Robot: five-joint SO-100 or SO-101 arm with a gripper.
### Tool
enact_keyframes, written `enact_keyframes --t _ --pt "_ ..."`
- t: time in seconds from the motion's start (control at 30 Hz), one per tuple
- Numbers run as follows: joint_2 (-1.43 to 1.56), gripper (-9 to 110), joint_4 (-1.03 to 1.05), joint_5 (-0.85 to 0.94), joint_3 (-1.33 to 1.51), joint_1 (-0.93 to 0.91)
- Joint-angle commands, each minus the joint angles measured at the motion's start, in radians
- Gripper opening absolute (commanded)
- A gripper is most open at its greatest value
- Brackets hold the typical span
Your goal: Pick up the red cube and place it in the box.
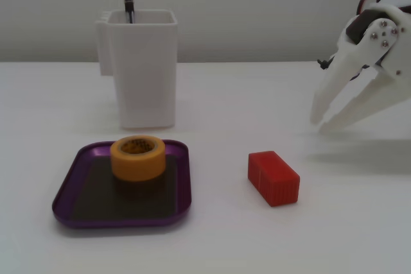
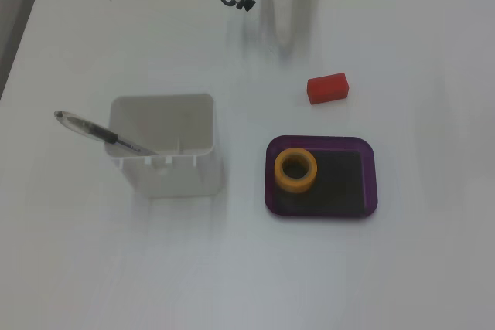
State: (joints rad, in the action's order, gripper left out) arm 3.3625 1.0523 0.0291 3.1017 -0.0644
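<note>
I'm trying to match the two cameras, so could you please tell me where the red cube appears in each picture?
In a fixed view: the red cube lies right of centre, right of the purple tray.
In a fixed view: the cube lies upper right of centre, above the tray.
Shared landmark: the yellow tape roll in the tray.

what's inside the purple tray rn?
Only the tape roll sits in the tray; the rest of the dark bottom is bare. The floor beneath the roll is covered.

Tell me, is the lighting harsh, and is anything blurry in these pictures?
Soft and even in both fixed views: the red block casts only a faint shadow on the white table. From above, the table looks washed out and the claw fades into it, slightly blurred.
</note>
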Motion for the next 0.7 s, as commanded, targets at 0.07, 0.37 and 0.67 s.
enact_keyframes --t 0.07,0.37,0.67 --pt "0.046 -1 -0.064 -0.098 0.014 0.156" --pt "0.046 -1 -0.064 -0.098 0.014 0.156" --pt "0.044 0 -0.094 -0.092 -0.04 0.141"
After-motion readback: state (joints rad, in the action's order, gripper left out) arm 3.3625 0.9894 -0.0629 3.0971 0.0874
